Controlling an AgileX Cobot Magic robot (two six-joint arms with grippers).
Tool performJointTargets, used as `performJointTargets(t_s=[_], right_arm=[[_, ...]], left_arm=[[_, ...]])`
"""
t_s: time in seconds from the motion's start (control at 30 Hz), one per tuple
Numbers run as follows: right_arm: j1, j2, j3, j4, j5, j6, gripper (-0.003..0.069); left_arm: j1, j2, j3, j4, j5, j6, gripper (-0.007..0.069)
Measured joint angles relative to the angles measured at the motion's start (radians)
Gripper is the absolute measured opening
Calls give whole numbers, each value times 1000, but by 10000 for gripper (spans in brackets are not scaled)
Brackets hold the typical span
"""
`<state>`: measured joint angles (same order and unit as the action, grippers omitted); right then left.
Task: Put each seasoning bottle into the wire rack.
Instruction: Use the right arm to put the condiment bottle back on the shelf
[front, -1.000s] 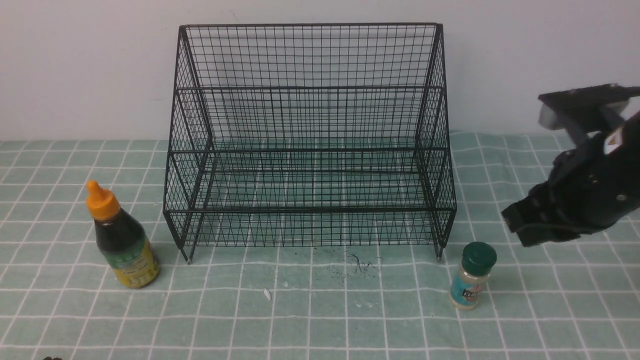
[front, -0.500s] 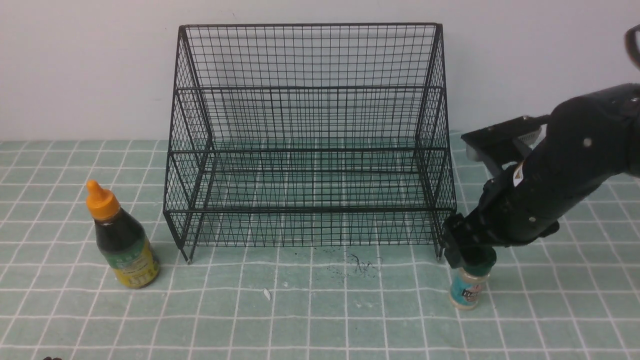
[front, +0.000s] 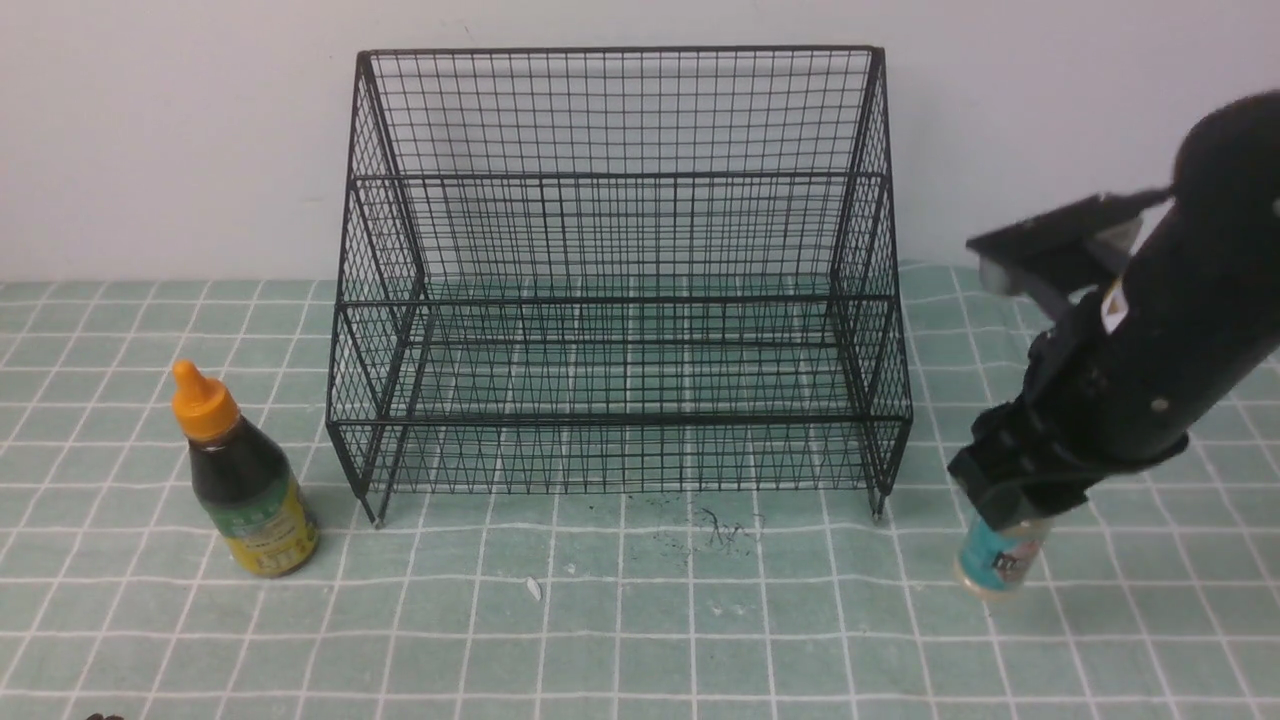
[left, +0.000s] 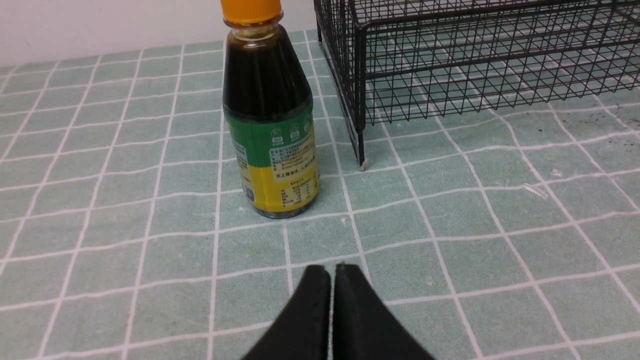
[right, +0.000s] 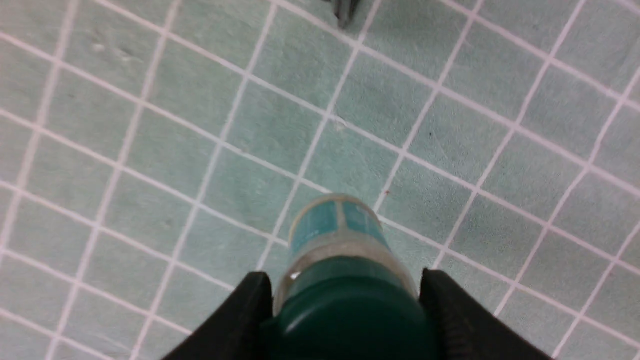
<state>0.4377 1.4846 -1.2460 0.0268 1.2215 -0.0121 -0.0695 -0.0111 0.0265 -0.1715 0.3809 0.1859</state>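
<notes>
Fingers of the right gripper (right: 345, 282) clamp the green lid of the small shaker (front: 1000, 562), outside the wire rack (front: 620, 250), right of its front right leg. Left of the rack stands the dark bottle (front: 245, 480); the left gripper (left: 332, 275), facing it, is pressed closed and empty.

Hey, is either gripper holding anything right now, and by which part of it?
The right gripper grips the small shaker by its dark green lid. The left gripper is shut and empty.
</notes>
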Motion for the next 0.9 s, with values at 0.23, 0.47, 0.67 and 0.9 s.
performJointTargets(t_s=[0.23, 0.47, 0.67, 0.9], right_arm=[[74, -18, -245, 11, 3, 0, 344], [78, 169, -435, -10, 3, 0, 344], [78, 351, -494, -69, 6, 0, 344], [78, 461, -495, -61, 6, 4, 344]], left_arm=[[0, 0, 0, 0, 0, 0, -6], [0, 0, 0, 0, 0, 0, -6], [0, 0, 0, 0, 0, 0, -6], [0, 0, 0, 0, 0, 0, -6]])
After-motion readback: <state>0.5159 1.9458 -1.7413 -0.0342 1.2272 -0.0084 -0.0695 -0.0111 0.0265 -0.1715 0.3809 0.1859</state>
